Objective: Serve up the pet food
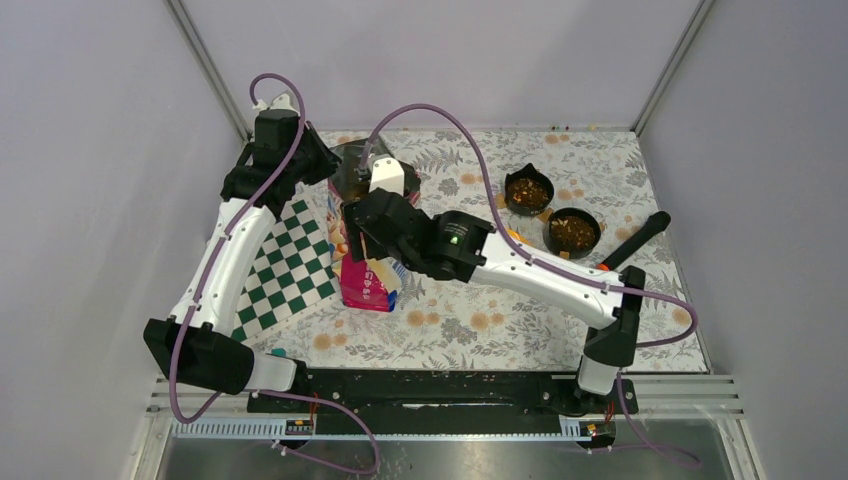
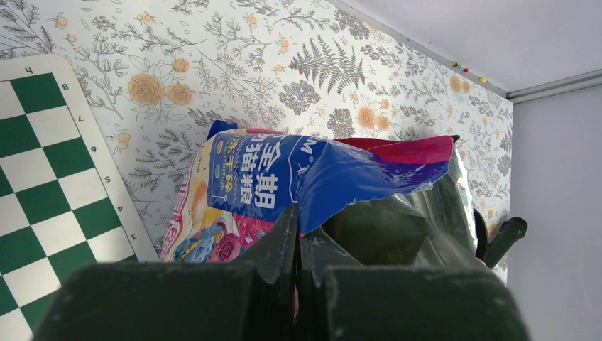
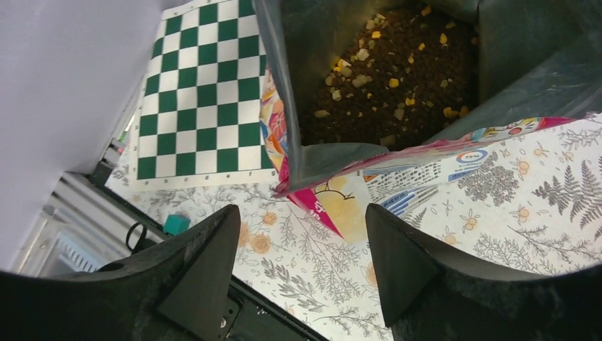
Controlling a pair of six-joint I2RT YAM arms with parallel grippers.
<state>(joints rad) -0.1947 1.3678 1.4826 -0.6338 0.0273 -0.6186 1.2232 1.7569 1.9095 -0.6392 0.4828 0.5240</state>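
Observation:
The glossy pink-blue-white bag stands open at the table's middle left, next to the chessboard. In the right wrist view its mouth shows brown kibble pet food with some yellow bits. My left gripper is shut on the bag's blue top edge and holds it up; it is at the back of the bag in the top view. My right gripper is open and empty, hovering above the bag's front side. Two black bowls at the right hold kibble.
A green-and-white chessboard lies left of the bag and shows in the right wrist view. A black handle with an orange end lies right of the bowls. A small teal object sits near the front rail.

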